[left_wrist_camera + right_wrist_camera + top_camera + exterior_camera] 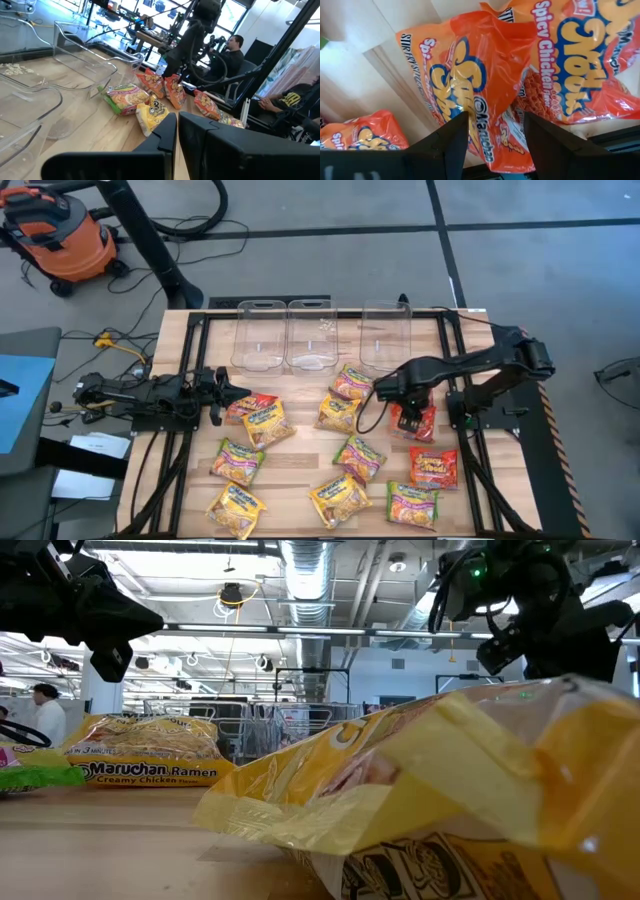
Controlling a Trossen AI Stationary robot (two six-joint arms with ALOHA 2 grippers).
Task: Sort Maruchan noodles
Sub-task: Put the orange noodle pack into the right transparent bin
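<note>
While your right gripper (492,135) hangs over the right-hand side of the tabletop (300,462), its fingers (452,137) are parted with a raised fold of a red-orange packet (470,85) running down between them; you cannot tell from the wrist view whether they are pinching that fold or only straddling it. A second red-orange packet (570,65), marked Spicy Chicken, lies partly under the first, so expect the two to drag on each other. Judge these as light, soft-skinned things: crinkly film around a brittle noodle block that will crack if you squeeze across the middle. The film looks glossy and likely slippery, so take hold at a puffed crease or the sealed edge, where the plastic bunches, not flat on the face. The other Maruchan noodles (345,455) are scattered flat across the tabletop in yellow, green-with-pink and red-orange, with one more red-orange packet (433,467) just nearer the front edge than the pair you are over. Three clear bins (259,335) stand in a row at the far edge and look nearly bare. Your left gripper (228,390) waits at the left side, close to a red-orange and a yellow packet (268,424), its fingers nearly together and holding nothing.
</note>
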